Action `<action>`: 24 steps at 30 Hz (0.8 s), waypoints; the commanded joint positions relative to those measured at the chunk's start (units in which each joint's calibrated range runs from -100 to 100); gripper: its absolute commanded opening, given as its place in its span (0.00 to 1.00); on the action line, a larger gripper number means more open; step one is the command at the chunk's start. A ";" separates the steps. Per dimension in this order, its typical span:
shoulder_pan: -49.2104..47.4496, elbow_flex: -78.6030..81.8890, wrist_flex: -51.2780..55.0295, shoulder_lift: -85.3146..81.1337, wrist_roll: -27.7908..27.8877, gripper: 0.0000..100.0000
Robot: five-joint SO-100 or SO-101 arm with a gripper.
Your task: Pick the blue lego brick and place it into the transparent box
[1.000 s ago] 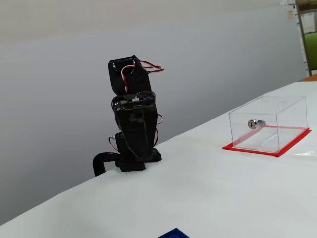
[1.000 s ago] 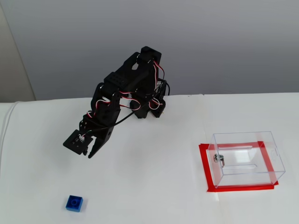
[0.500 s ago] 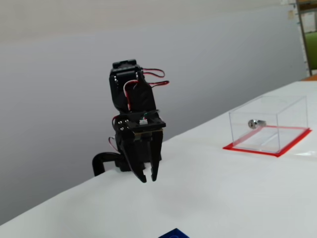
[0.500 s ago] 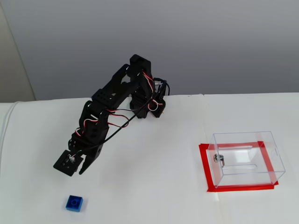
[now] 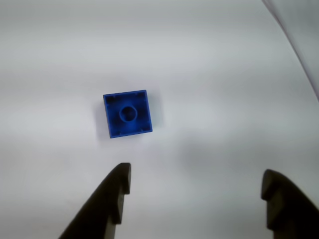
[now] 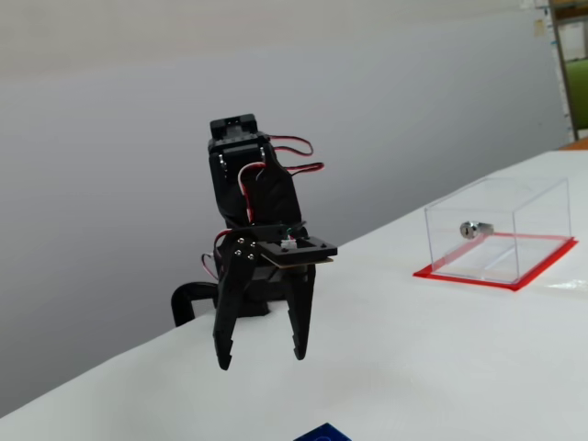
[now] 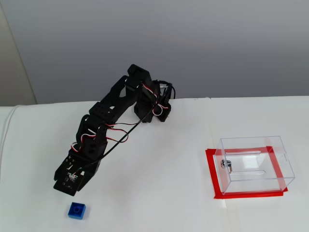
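The blue lego brick (image 5: 127, 113) lies flat on the white table, ahead of and slightly left of my gripper (image 5: 197, 179), whose two dark fingers stand wide apart with nothing between them. In a fixed view the gripper (image 6: 261, 358) hangs open, pointing down above the table, and only a corner of the brick (image 6: 323, 432) shows at the bottom edge. From above, the gripper (image 7: 69, 185) hovers just beyond the brick (image 7: 77, 210). The transparent box (image 6: 501, 228) (image 7: 253, 164) stands far to the right on its red sheet (image 7: 211, 170).
A small silver lock is fixed to the box's wall. The arm's base (image 7: 154, 111) sits at the table's far edge by the grey wall. The table's left edge (image 7: 6, 140) curves close to the arm.
The arm has stretched out and lowered toward the blue brick. Its jaws have opened wide since half a second ago. Brick and box have stayed put.
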 commanded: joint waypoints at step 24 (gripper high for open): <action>-2.48 -22.68 -2.27 16.86 -1.24 0.30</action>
